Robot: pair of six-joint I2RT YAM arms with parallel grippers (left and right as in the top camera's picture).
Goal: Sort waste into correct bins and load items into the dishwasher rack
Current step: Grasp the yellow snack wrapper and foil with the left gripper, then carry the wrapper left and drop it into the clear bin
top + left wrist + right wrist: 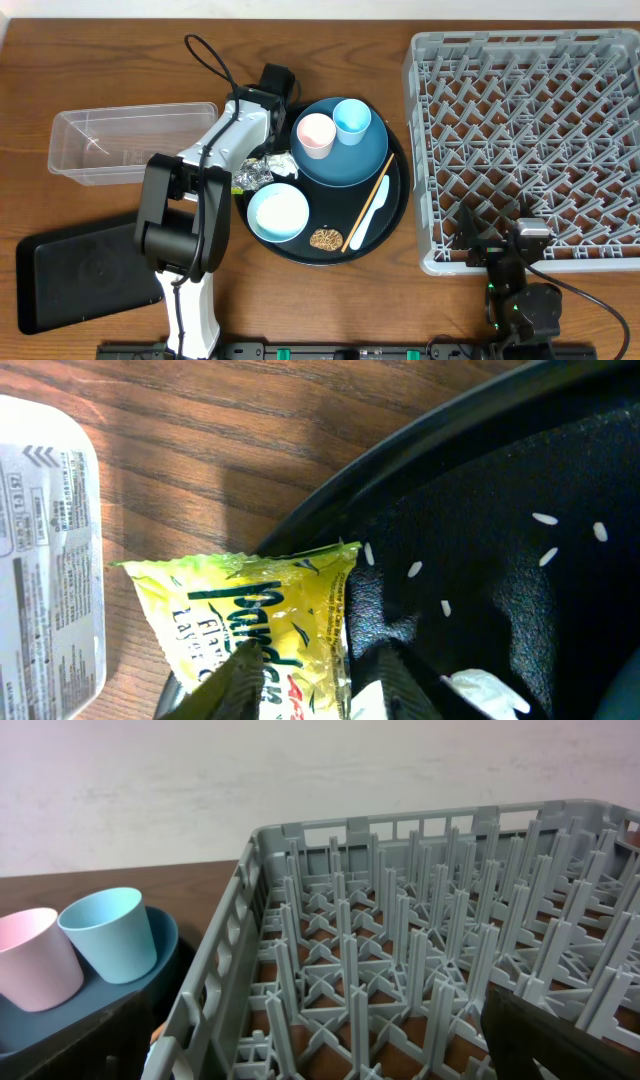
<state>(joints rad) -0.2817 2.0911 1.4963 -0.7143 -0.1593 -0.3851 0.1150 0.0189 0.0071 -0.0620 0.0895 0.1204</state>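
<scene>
**Hidden / hard to read**
- Overhead, the left arm's white-and-black body covers the left hand point(312, 695) and part of the snack wrapper point(262, 628). The left wrist view shows them closer.
- In that view the bottom edge cuts off both fingers point(232, 685) and the wrapper's lower end. I cannot tell whether the pads actually pinch the film.
- The crumpled white tissue point(486, 696) is half out of frame.
- The right wrist view clips the pink cup point(35, 960) at its left edge.

**Position**
- The wrapper sits between the left hand's two dark fingers, and the left finger overlaps it.
- Its upper part straddles the rim of the round black tray point(520, 620). One corner pokes out over the wooden worktop point(250, 430), near the clear tub point(45, 540).
- Rice grains point(545, 518) are scattered on the tray floor beyond the wrapper.
- The right hand point(500, 238) is spread wide with nothing between its fingers. It is at the edge of the dishwasher rack point(520, 110) nearest the robot.

**Materials and shapes**
- Wrapper: glossy yellow-green film with dark green lettering.
- Tub: clear plastic with a printed label.
- Rack: grey plastic, a lattice of upright pegs.
- The round tray carries:
  - a dark-blue plate point(345, 165) holding the pink cup and a light-blue cup point(351, 120) side by side;
  - a light-blue bowl point(278, 212), white inside;
  - the wrapper's crumpled silver side point(255, 173) just above the bowl;
  - a wooden chopstick point(374, 190) alongside a white spoon point(358, 236);
  - a brown round scrap point(325, 238).
- A shallow black tray point(80, 280), matte, lies left of the arm's base.
</scene>
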